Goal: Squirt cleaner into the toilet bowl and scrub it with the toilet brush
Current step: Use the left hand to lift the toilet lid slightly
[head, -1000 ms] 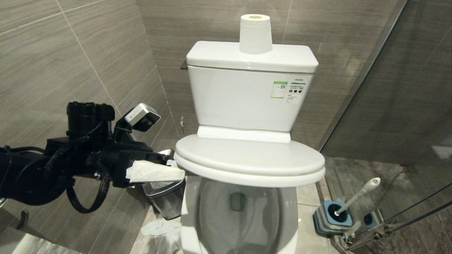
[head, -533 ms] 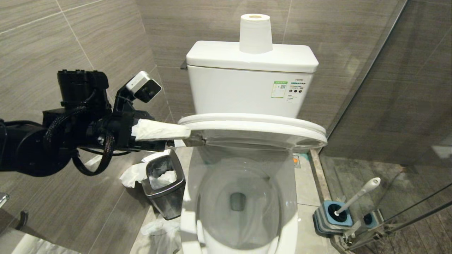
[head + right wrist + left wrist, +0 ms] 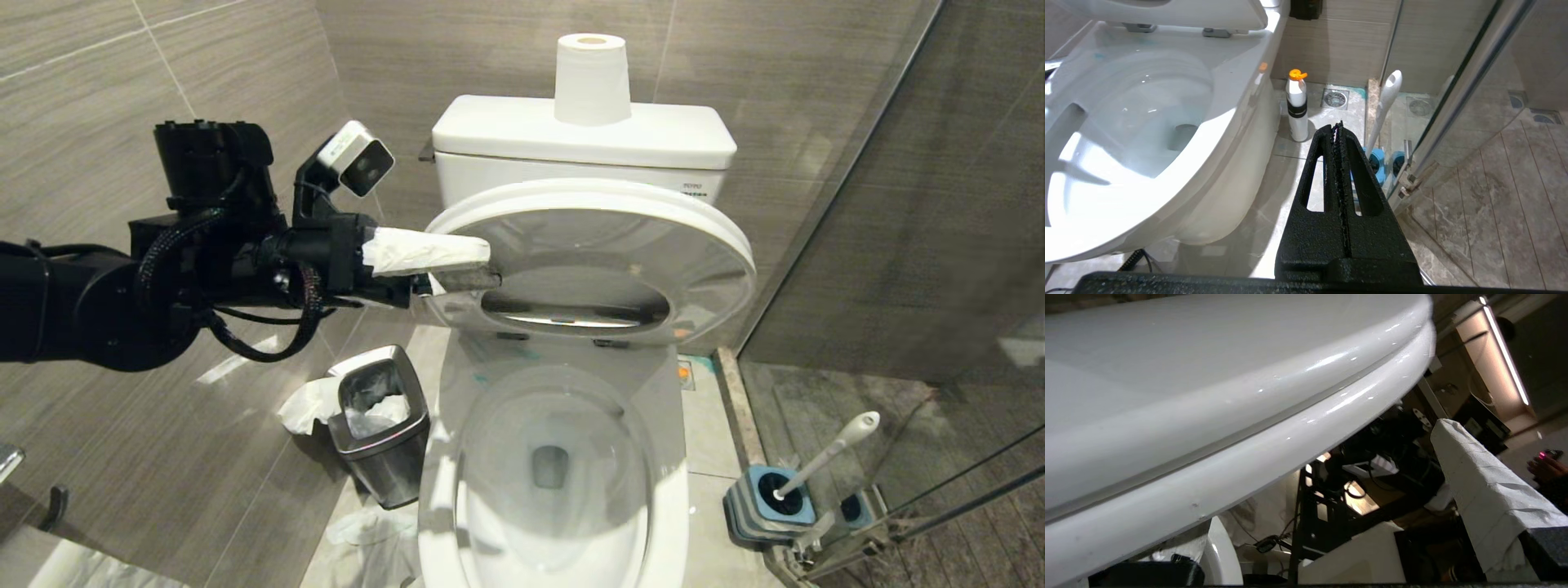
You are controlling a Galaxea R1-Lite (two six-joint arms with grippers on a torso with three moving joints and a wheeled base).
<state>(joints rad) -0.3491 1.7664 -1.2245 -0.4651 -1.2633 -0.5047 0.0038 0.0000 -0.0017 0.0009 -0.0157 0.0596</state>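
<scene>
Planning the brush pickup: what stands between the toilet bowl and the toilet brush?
A white bottle with an orange cap, standing on the floor between toilet bowl and toilet brush; right wrist view shows it.

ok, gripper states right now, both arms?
Left gripper: open, tissue-wrapped fingers at the lid edge.
Right gripper: shut, empty.

Dim, warm room light falls from above. Glare streaks the raised toilet lid [image 3: 588, 253] and the toilet bowl [image 3: 547, 474] rim. A bright light strip [image 3: 1504, 351] glows in the left wrist view, where the lid edge blurs.
</scene>
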